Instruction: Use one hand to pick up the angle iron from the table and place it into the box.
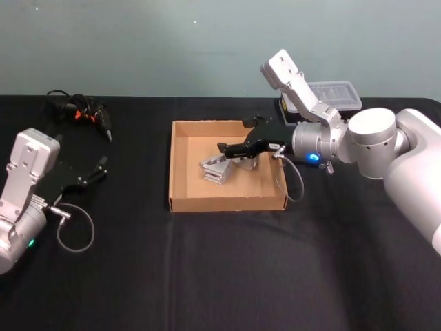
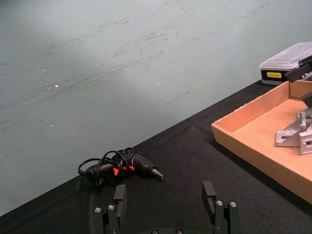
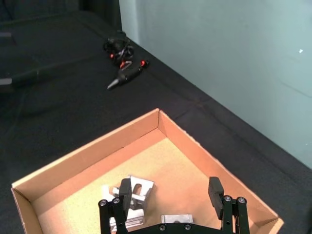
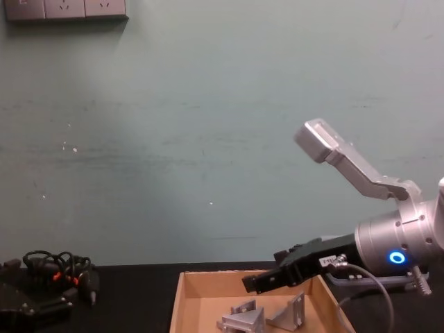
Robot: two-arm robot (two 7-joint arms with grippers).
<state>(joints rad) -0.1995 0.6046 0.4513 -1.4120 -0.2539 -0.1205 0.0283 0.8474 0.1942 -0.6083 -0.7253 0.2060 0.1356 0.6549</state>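
Observation:
The tan box [image 1: 227, 204] sits mid-table on the black table [image 1: 207, 276]. Several silver angle irons [image 1: 217, 169] lie on its floor, also visible as angle irons [image 3: 134, 192] under my right hand and angle irons [image 4: 243, 320] from the chest. My right gripper [image 1: 234, 138] hovers just above them inside the box's outline, open, with nothing between its fingers [image 3: 125, 190]. In the chest view the right gripper [image 4: 257, 282] hangs a little over the irons. My left gripper [image 1: 100, 169] rests at the far left of the table, open and empty, as the left gripper [image 2: 165, 194] shows.
A black tool with a coiled cord and red marks [image 1: 83, 114] lies at the back left. A black plastic case with a clear lid [image 1: 337, 96] stands behind the box's right side, under my right arm. A cable loop [image 1: 76, 234] lies by the left arm.

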